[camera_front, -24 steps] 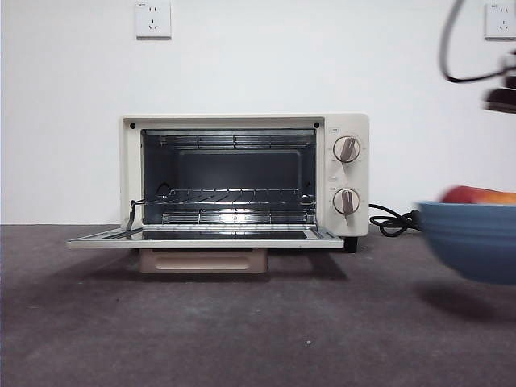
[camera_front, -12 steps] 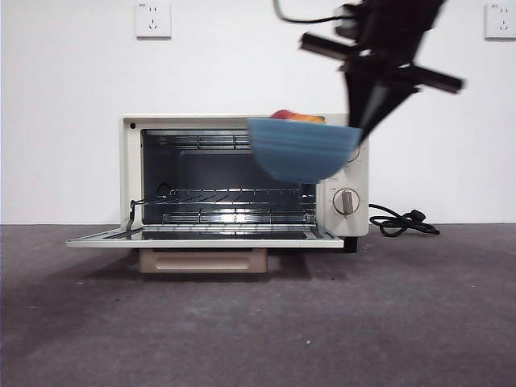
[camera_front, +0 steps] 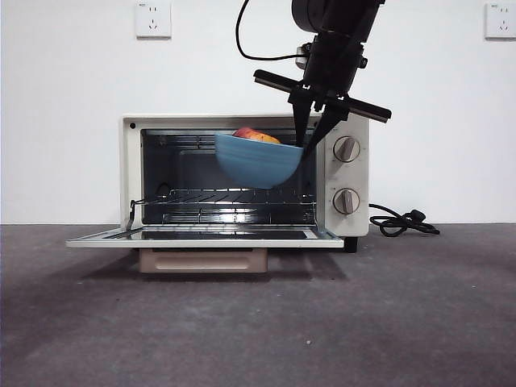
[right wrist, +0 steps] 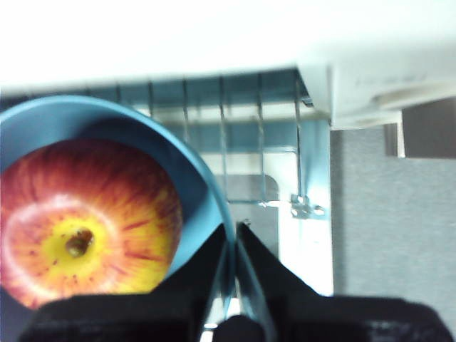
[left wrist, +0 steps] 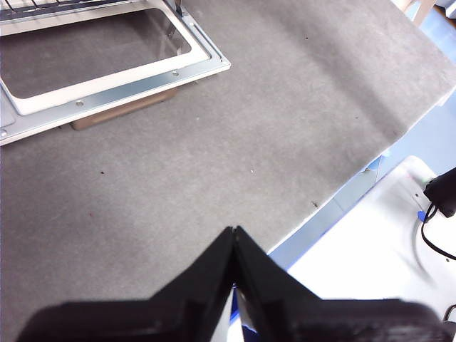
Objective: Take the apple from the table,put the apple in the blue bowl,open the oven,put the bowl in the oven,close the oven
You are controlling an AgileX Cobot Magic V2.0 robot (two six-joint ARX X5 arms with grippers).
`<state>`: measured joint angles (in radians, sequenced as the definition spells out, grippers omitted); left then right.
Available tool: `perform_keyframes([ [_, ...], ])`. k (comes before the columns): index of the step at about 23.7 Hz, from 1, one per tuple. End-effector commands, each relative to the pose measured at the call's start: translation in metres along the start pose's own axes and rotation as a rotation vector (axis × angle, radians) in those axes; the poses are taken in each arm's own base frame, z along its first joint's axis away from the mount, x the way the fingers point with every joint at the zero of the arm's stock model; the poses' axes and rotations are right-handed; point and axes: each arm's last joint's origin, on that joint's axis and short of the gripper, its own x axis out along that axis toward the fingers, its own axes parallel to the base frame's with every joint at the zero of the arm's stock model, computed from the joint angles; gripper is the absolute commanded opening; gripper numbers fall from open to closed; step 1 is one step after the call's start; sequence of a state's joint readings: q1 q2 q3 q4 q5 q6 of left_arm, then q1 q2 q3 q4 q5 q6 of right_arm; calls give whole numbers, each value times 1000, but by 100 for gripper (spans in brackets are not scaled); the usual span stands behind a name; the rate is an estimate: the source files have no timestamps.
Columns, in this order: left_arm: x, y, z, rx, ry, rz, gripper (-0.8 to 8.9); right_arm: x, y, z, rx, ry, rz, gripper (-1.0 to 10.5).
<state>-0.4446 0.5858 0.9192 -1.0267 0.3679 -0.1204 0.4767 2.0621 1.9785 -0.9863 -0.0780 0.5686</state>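
White wall and grey table (camera_front: 403, 322) frame the open oven (camera_front: 242, 173). Half a second ago the bowl (camera_front: 256, 161) hung by the oven's upper knob; now the right gripper (camera_front: 310, 145), pinched on its rim, holds it just in front of the mouth above the rack, so insertion has not yet begun. Bowl tilts slightly, apple (camera_front: 256, 135) stem-end up. Left gripper (left wrist: 234, 239) waits closed, empty.

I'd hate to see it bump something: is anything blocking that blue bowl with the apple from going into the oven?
Nothing visible: the cream-white toaster oven's glass door lies flat open, its wire rack bare, and the right end effector holds the round blue bowl above it.
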Motion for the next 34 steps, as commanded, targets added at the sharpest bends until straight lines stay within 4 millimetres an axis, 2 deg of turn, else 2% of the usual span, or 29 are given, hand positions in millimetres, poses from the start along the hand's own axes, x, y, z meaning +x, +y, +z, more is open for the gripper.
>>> perform_keyframes([
  [1, 1, 0, -2, 7, 6, 1, -6, 10, 1, 3, 87, -14, -1, -12],
  [7, 0, 0, -4, 1, 22, 3, -6, 16, 1, 7, 162, -65, -18, -12],
  [19, 0, 1, -6, -5, 39, 5, -6, 20, 1, 9, 170, -90, -36, -11],
  [24, 0, 1, -8, -12, 57, 7, -6, 19, 2, 10, 170, -109, -32, 20],
  [28, 0, 1, -8, -12, 57, 7, -6, 20, 1, 9, 169, -106, -41, 154],
  [34, 0, 1, -8, -13, 61, 7, -6, 20, 1, 9, 169, -106, -41, 161],
])
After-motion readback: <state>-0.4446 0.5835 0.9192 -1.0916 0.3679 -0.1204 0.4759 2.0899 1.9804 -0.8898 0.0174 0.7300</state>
